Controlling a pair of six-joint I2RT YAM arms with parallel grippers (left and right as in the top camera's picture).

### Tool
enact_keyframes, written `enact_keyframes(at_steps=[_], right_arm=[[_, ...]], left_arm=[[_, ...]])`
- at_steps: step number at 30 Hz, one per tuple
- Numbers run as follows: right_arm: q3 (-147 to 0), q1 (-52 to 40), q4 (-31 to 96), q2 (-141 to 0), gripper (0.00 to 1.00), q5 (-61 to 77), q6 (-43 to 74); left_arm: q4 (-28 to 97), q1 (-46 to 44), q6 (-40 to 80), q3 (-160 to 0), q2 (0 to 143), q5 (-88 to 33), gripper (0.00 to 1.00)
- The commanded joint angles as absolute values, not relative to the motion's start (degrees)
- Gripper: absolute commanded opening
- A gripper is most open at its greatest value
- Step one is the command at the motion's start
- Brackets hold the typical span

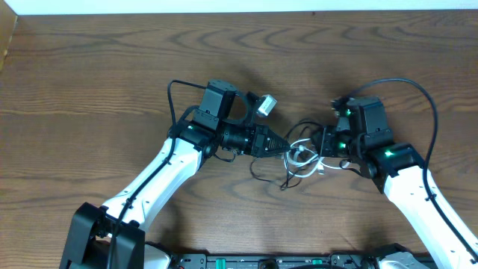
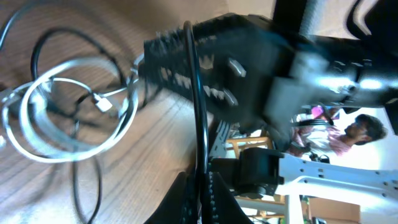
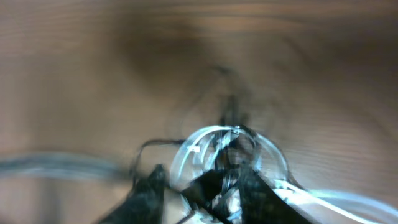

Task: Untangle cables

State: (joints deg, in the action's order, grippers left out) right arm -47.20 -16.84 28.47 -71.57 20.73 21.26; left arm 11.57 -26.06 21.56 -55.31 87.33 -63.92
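The cables lie tangled between my two grippers: a white cable point(image 1: 302, 157) coiled in loops and a thin black cable point(image 1: 263, 172) looped around it. My left gripper point(image 1: 282, 146) is shut on the black cable; in the left wrist view its jaws point(image 2: 202, 196) pinch a black strand point(image 2: 194, 93) that runs straight up, with the white coil point(image 2: 59, 112) to the left. My right gripper point(image 1: 323, 146) is at the right side of the tangle. The right wrist view is blurred; its fingers point(image 3: 208, 186) stand apart around the white loops point(image 3: 227, 146).
The bare wooden table point(image 1: 89, 75) surrounds the tangle. A small white camera sits on the left arm's wrist. The arms' own thicker black wires point(image 1: 407, 86) arc above each wrist. The table's front edge with the arm bases point(image 1: 261, 261) is close below.
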Motion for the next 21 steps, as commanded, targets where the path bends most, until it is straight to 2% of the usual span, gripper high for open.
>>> enact_keyframes(at_steps=[1, 4, 8, 12, 15, 20, 21], right_arm=[[-47.55, -16.97, 27.90, -71.55, 0.40, 37.82, 10.37], [-47.55, -16.97, 29.23, -71.55, 0.41, 31.18, 10.81], [-47.44, -16.97, 30.65, -71.55, 0.57, 21.89, 13.26], [-46.92, -16.97, 30.59, -71.59, 0.60, 18.72, 13.26], [-46.44, -16.97, 30.09, -72.14, 0.50, 17.02, 13.87], [-46.37, -16.97, 29.63, -74.96, 0.45, 16.40, 16.53], [-46.37, -16.97, 29.65, -75.68, 0.33, 16.40, 16.73]], left_arm=[[11.53, -25.71, 19.92, -55.51, 86.80, -62.28, 0.08], [11.53, -25.74, 19.92, -55.51, 86.80, -62.28, 0.08], [11.53, -25.74, 19.94, -55.51, 86.80, -62.76, 0.08], [11.46, -25.74, 18.68, -55.51, 86.80, -66.22, 0.08], [11.29, -25.74, 16.78, -55.51, 86.80, -70.70, 0.08], [11.31, -25.74, 14.76, -55.51, 86.80, -74.06, 0.08], [11.29, -25.74, 14.33, -55.51, 86.80, -74.78, 0.08]])
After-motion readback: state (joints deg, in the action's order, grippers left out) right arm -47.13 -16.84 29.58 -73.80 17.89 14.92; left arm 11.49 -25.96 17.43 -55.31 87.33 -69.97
